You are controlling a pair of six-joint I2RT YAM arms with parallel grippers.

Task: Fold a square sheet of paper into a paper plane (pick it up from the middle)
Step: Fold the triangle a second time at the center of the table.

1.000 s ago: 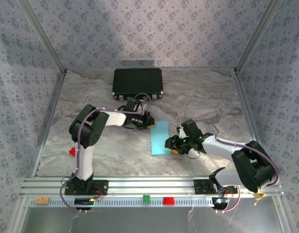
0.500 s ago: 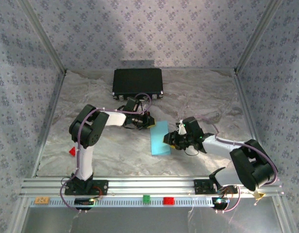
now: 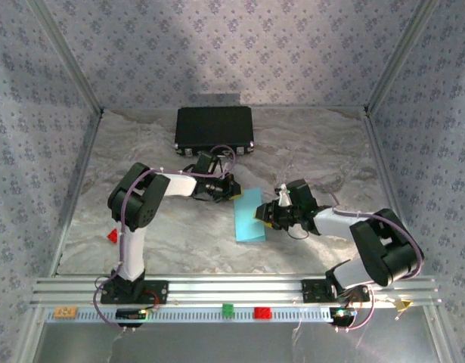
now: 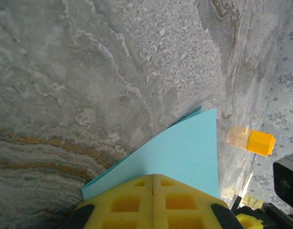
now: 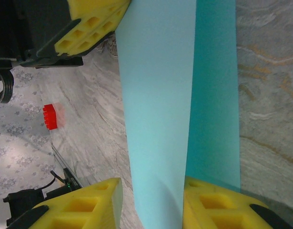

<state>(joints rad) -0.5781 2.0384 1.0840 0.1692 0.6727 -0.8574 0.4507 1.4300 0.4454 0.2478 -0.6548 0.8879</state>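
The marble table (image 3: 315,144) is walled on the left, right and far sides, with a metal rail (image 3: 194,287) along its near edge. Two arms stand on that rail. The left arm (image 3: 134,204) rises from its base, folds at a high elbow and reaches right and slightly far. The right arm (image 3: 383,253) bends back at a bulky elbow near the right wall and stretches low to the left. Their tips meet near the table's middle.

One black case (image 3: 214,128) lies flat at the far edge, well apart from the paper. There is one square sheet of paper (image 3: 247,223), light blue and part folded. A paler upper flap lies over a darker layer, its long side running near to far.

The left gripper (image 3: 229,189) sits at the sheet's far-left corner, its pads pressed together. Whether the paper is pinched between them or pressed under them I cannot tell. The right gripper (image 3: 261,215) is at the sheet's right edge, its fingers apart with the pale flap standing in the gap.

Five small blocks are in sight: a red table block (image 3: 112,236) far left, and on the rail an orange block (image 3: 64,311), a green block (image 3: 227,308), a red rail block (image 3: 261,312) and, at the right end, a yellow-orange block.

Bare marble lies open left of the sheet, nearer than it, and toward the far right.
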